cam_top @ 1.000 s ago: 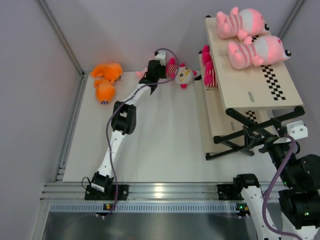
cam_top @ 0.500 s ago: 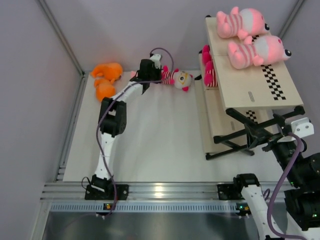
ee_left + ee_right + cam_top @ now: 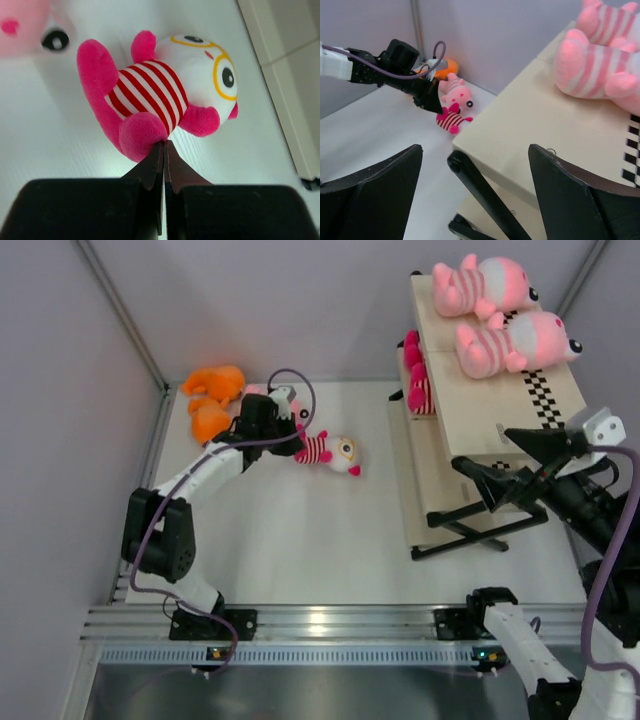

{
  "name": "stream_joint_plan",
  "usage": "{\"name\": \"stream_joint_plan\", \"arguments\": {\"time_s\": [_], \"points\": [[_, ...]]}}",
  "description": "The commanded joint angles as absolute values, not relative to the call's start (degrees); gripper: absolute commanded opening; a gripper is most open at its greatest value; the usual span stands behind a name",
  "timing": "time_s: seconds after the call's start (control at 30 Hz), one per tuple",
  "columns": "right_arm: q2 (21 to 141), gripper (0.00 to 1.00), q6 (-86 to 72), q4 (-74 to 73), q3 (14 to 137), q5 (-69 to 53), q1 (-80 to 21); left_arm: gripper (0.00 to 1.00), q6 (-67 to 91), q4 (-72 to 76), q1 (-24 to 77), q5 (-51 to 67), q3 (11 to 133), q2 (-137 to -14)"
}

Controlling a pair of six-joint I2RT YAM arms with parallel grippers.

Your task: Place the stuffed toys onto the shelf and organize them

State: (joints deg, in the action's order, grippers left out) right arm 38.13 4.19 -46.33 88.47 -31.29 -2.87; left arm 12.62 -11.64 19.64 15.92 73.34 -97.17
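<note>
Presently, left pincer (image 3: 163, 145): fingers pressed fully together, their tips nipping the edge of one foot of a small hot-pink plush toy with a red-and-white striped belly, white face and yellow glasses (image 3: 165, 95).
Held toy, position: the hot-pink toy (image 3: 325, 450) is in the far middle part of the white desk (image 3: 300, 540), a short way left of the shelf, with its head towards the shelf and its feet towards the pincer; it cannot be told whether it rests on the desk or hangs just above it.
Right pincer (image 3: 475, 147): fingers spread wide with nothing between them, held off the near side of the shelf and facing its top board.
Shelf: a tiered rack of light wooden boards on a black crossed frame (image 3: 490, 400) stands on the right of the desk, with a checkered strip on its top board.
Top board: two big pale-pink plush toys with striped bodies (image 3: 485, 285) (image 3: 515, 342) lie side by side at its far end.
Lower board: another hot-pink striped toy (image 3: 415, 375) lies at its far left edge, partly under the top board.
Far-left corner of desk: two plain orange plush toys (image 3: 215, 385) (image 3: 210, 422) lie touching.
Behind left pincer: a pale-pink plush with dark eyes (image 3: 454, 89) lies on the desk, just beside the orange pair.
</note>
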Motion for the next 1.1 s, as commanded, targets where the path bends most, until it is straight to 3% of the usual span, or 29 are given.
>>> {"name": "stream_joint_plan", "arguments": {"time_s": [0.0, 0.3, 0.4, 0.43, 0.53, 0.67, 0.9, 1.07], "points": [[44.89, 0.86, -3.77, -41.58, 93.14, -41.73, -2.64, 0.0, 18.1, -16.16, 19.42, 20.29, 65.32, -88.87], [58.85, 0.86, -8.18, -42.17, 107.8, -40.71, -6.84, 0.0, 19.78, -22.59, 19.6, 22.15, 56.7, -80.78], [70.25, 0.87, -1.25, -52.16, 123.31, -22.65, -21.74, 0.0, 19.25, -23.46, 19.51, 21.62, 55.64, -79.46], [73.36, 0.89, 2.86, -53.86, 127.4, -14.06, -33.37, 0.0, 19.25, -23.81, 19.51, 21.19, 55.11, -78.76], [82.08, 0.9, 5.7, -53.27, 134.21, -9.5, -44.96, 0.0, 18.63, -25.05, 19.42, 20.83, 55.19, -77.87], [82.71, 0.91, 9.32, -42.56, 120.36, -2.47, -53.69, 0.0, 17.84, -26.54, 19.42, 19.34, 55.55, -76.99], [70.95, 0.85, 3.17, -11.29, 73.13, -0.36, -59.58, 0.0, 17.93, -27.16, 19.34, 20.21, 54.23, -76.72], [71.62, 0.84, -1.76, 4.56, 58.46, 6.76, -66.26, 0.0, 17.41, -27.07, 19.34, 20.92, 53.96, -77.96]]}}
